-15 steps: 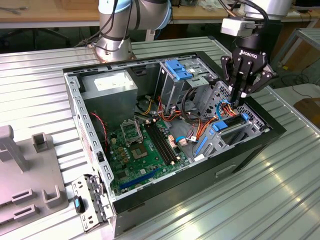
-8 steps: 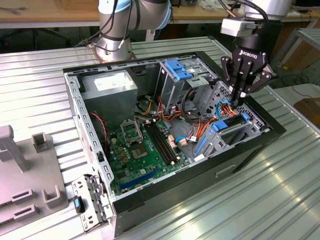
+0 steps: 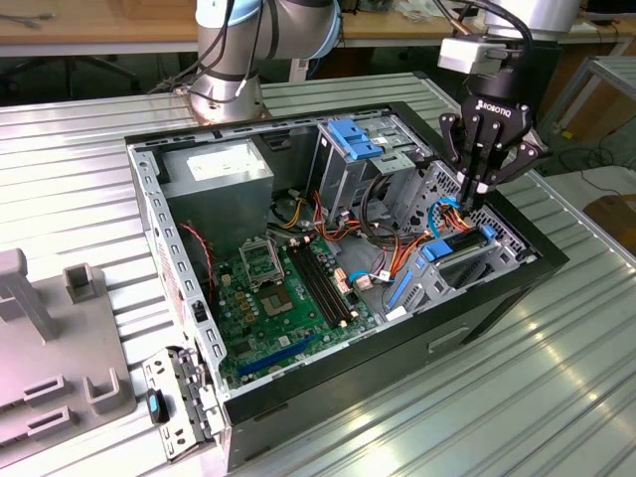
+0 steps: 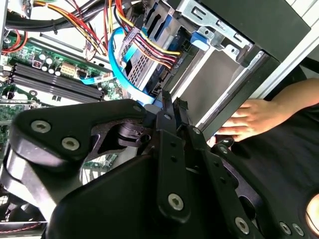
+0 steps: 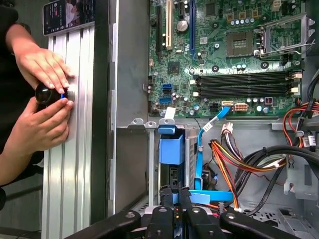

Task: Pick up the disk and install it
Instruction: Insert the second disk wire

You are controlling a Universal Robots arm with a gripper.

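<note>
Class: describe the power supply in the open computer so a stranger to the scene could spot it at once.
Start at the open black computer case on the ribbed table. In its corner nearest the arm's base sits the power supply. Alone among green board and blue-railed bays, it is a grey box with a white label.

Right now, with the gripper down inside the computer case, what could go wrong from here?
1. The gripper hangs right by the orange and yellow wires and a blue cable; any move could snag or tug them.
2. A person's hands are at the table beside the case wall, close to the arm; a sideways swing might strike them.
</note>
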